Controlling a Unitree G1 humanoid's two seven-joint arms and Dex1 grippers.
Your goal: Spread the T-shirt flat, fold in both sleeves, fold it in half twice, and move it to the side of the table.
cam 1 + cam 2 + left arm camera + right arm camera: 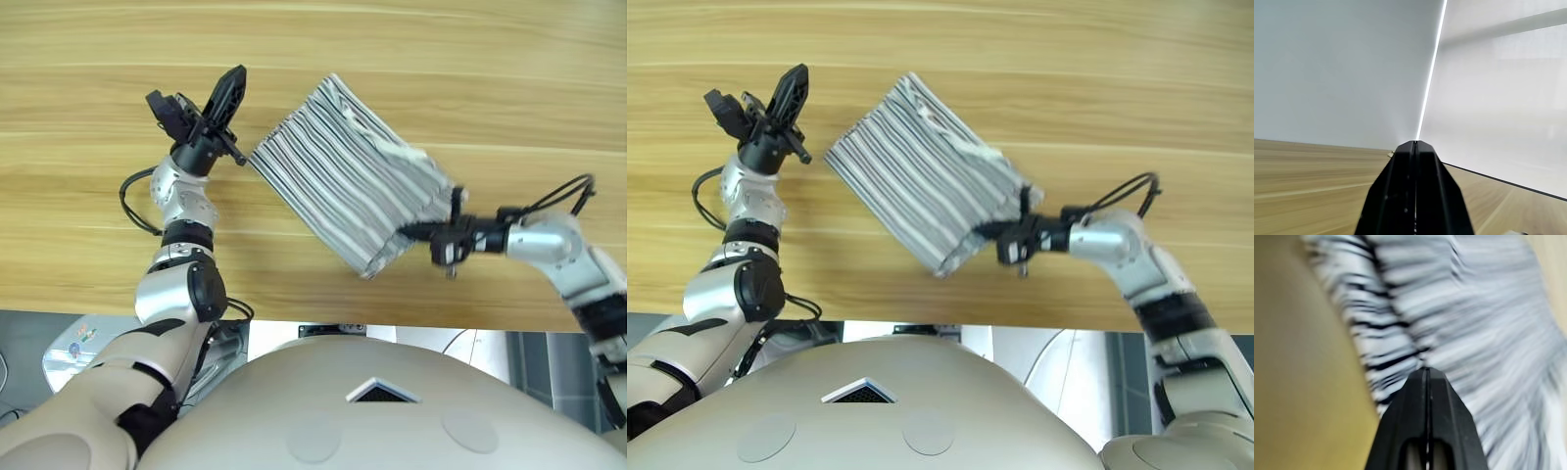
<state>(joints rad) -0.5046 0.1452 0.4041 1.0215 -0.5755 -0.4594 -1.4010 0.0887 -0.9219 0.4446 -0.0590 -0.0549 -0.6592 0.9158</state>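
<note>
Right gripper [411, 231] is closed up tight, both fingers [1410, 431] pressed together with just a thin seam between them, and the tip sits right on the near right edge of the T-shirt [343, 176]. The wrist view on that side is pretty smeared, so it's hard to say if a bit of hem is pinched or if the closed tip is only butted against the cloth. Nothing shows between the fingers, so a push looks more likely. That would make sense too: a closed tip works like a blunt stick for sliding a bundle sideways without pulling the layers apart.

The shirt itself is down to a compact striped rectangle, lying at an angle on the wooden table [98, 59], roughly mid-table between the two arms. Sleeves and both half-folds look done, so the job seems to be at the last bit, getting it off to the side.

Left gripper [229, 93] is closed as well, holding nothing, tipped up off the wood just beside the shirt's left corner. Probably held there so it's clear of the slide and doesn't snag the fold
</note>
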